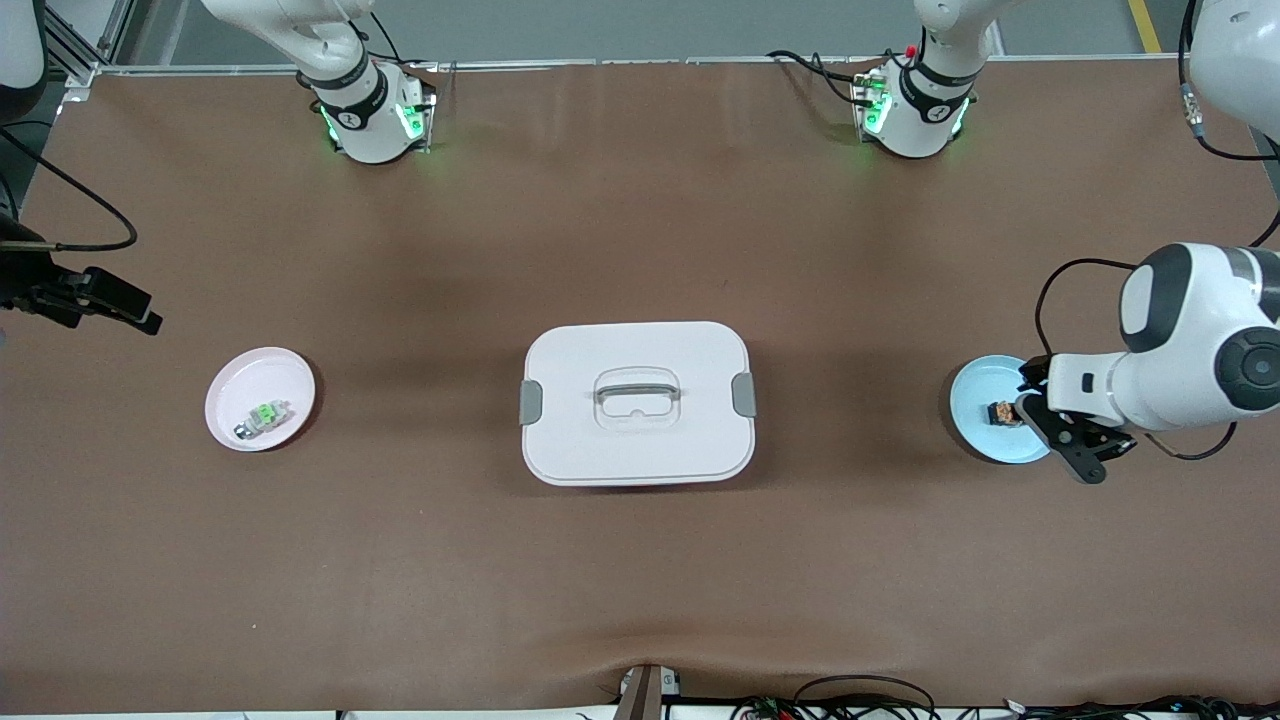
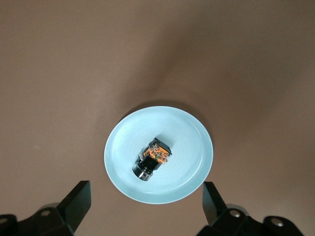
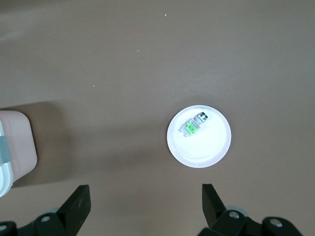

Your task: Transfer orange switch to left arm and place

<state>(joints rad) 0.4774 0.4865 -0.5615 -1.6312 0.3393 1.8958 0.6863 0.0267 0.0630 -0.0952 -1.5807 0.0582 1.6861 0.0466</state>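
Brown table [image 1: 640, 560]. White box [image 1: 637, 402] sits at mid-table, lid on, grey latches at both ends, handle recessed on top. Toward the left arm's end of the table: pale blue plate [image 1: 985, 420] with the orange switch [image 1: 1003, 413] lying in it; in the left wrist view the switch [image 2: 153, 159] rests on its side near the middle of that plate [image 2: 123, 147], black barrel at one end, orange part at the other. Left gripper [image 1: 1060, 440] hangs over the blue plate's edge, jaws spread wide, nothing between them; both fingers [image 2: 76, 199] show apart at the frame's lower corners. Toward the right arm's end: pink-white plate [image 1: 235, 385] holding a clear-grey part with a green insert [image 1: 262, 417]. Right gripper [image 1: 100, 300] waits over bare table near that plate, up in the air; its fingers [image 3: 74, 204] also stand apart, empty, with the plate [image 3: 216, 147] and a corner of the box [image 3: 17, 147] in its wrist view.
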